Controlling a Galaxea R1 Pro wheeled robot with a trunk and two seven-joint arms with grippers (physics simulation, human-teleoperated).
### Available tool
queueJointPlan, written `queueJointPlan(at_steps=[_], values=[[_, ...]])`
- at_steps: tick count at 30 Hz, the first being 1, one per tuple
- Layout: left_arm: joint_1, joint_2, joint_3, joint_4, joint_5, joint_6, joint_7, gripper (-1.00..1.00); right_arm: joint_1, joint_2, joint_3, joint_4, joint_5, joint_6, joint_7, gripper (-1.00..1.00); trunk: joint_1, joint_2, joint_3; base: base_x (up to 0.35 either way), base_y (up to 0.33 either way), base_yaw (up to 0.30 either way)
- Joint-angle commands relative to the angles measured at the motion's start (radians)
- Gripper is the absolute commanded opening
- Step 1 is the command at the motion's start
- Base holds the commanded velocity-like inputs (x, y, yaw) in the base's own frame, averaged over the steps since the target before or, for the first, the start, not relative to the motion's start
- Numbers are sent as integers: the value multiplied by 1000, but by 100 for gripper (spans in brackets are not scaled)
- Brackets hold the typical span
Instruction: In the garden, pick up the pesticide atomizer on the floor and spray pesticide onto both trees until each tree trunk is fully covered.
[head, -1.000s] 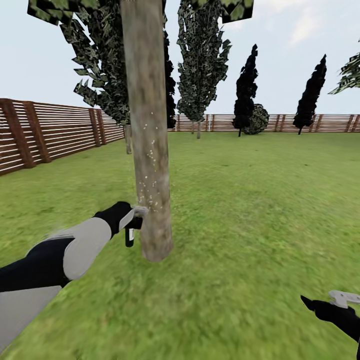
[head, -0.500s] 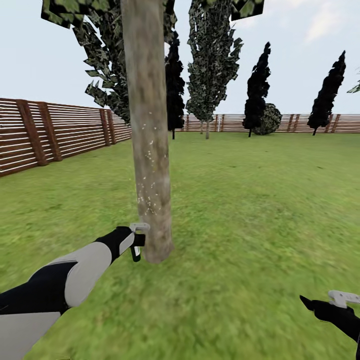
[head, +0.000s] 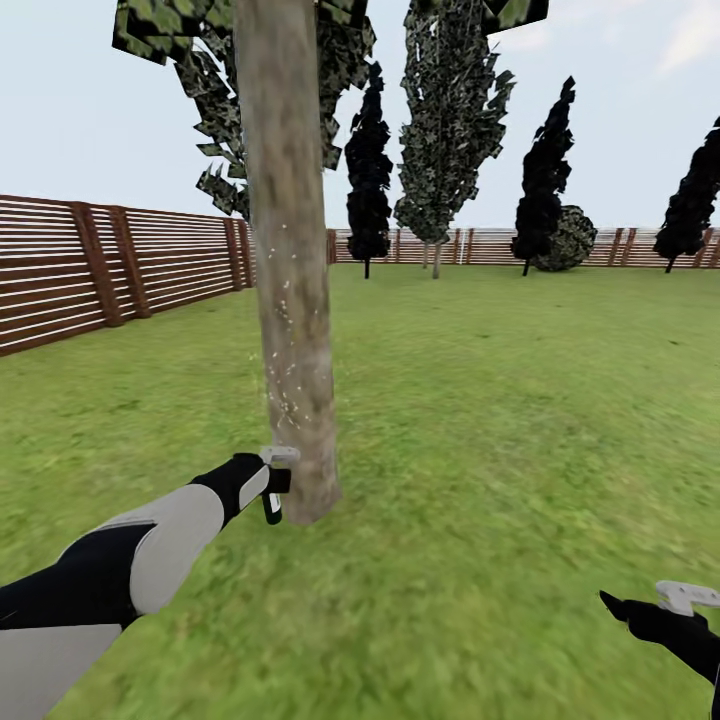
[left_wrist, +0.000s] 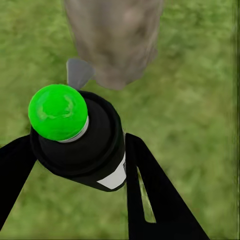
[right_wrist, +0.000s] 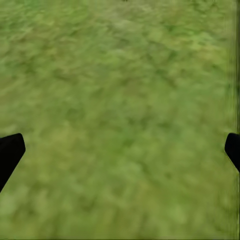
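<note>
Near-black pesticide atomizer (head: 271, 497) sits clamped in left hand (head: 262, 480), dropped lower to grey-brown mottled tree trunk (head: 290, 300) base; white flecks above suggest upper part sprayed. Right hand (head: 655, 610) open, empty.

green lawn (head: 520, 420), slatted wooden fence (head: 120, 265), dark conifers (head: 368, 170), pale sky (head: 620, 110)

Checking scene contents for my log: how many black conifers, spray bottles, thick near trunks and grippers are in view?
Black conifers: 3
Pesticide atomizer: 1
Thick tree trunk close by: 1
Grippers: 2, left gripper and right gripper
Total: 7
</note>
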Motion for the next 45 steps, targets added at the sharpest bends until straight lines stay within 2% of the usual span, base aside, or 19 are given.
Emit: queueJointPlan(at_steps=[1, 7, 14, 23, 38, 45], values=[[0, 0, 0, 0, 0, 0, 0, -100, 0, 0, 0, 0, -1, 0, 1, 100, 0, 0, 0, 0, -342, 1], [0, 0, 0, 0, 0, 0, 0, -100, 0, 0, -1, -2, -1, 1, 0, 100, 0, 0, 0, 0, -337, 202], [0, -4, -1, 0, 0, 0, -1, -100, 0, 0, 0, -1, 0, -1, -3, 100, 0, 0, 0, 0, -117, 186], [0, -5, -2, 1, 0, 1, -1, -100, 0, 2, 0, -1, 0, -1, -2, 100, 0, 0, -1, 0, -316, 12], [0, -5, -2, 1, -1, 2, -1, -100, 0, 2, -1, -1, 0, -1, -2, 100, 0, 0, -8, 16, -321, 244], [0, -5, -2, 1, -1, 2, -1, -100, 0, 2, -2, -1, 0, -1, -2, 100, 0, 0, -8, 130, -320, 50]])
